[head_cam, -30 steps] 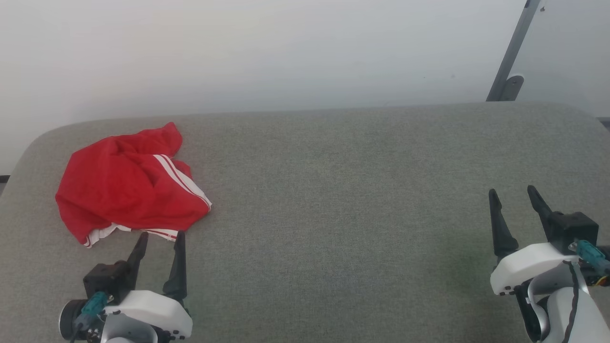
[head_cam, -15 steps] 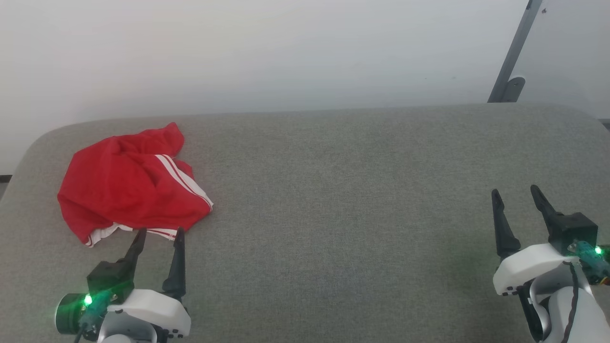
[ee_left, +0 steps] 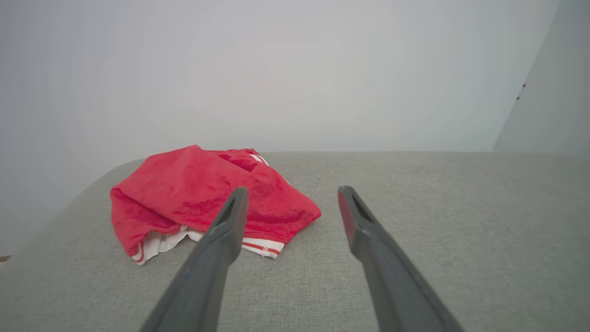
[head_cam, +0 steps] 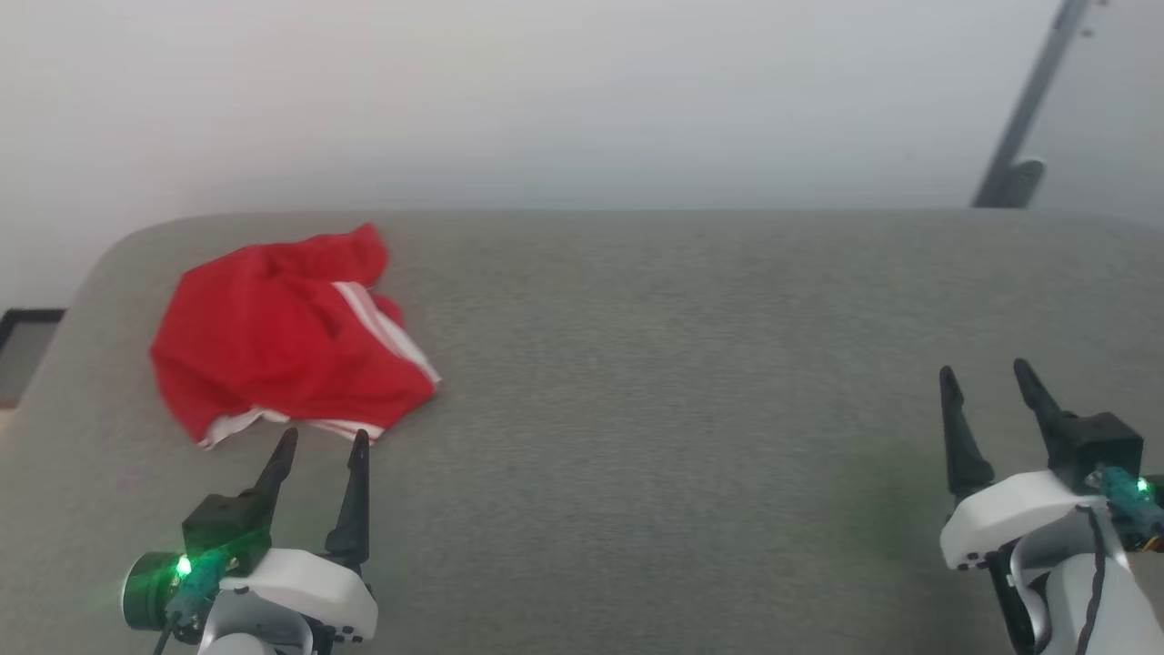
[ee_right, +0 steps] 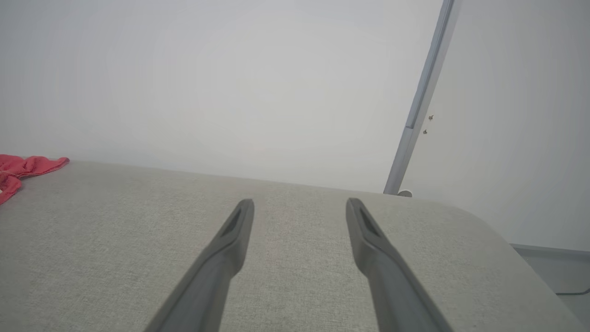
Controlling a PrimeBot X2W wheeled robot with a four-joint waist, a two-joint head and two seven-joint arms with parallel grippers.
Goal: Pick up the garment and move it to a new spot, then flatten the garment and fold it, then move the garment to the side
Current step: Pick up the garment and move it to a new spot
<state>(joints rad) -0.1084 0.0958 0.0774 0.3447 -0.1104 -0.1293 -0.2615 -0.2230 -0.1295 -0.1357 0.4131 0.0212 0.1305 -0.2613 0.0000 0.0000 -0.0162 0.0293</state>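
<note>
The garment (head_cam: 291,341) lies crumpled at the far left of the grey padded surface (head_cam: 691,364), bright red with white stripes and a red-and-white striped hem. My left gripper (head_cam: 325,440) stands open just in front of its near edge, apart from the cloth. The left wrist view has the garment (ee_left: 203,193) ahead and slightly left of the open left gripper (ee_left: 291,196). At the lower right my right gripper (head_cam: 984,370) is open and empty, far from the cloth. A corner of the garment (ee_right: 23,168) shows at the right wrist view's left edge, beyond the right gripper (ee_right: 299,207).
A white wall rises behind the surface. A grey slanted metal bar (head_cam: 1028,127) stands at the back right. The surface's rounded left edge (head_cam: 82,300) drops to a floor with a dark strip (head_cam: 23,318).
The head view has shifted, so everything sits further right in the picture. The left gripper has edged forward a little towards the garment's hem. The right gripper has held still.
</note>
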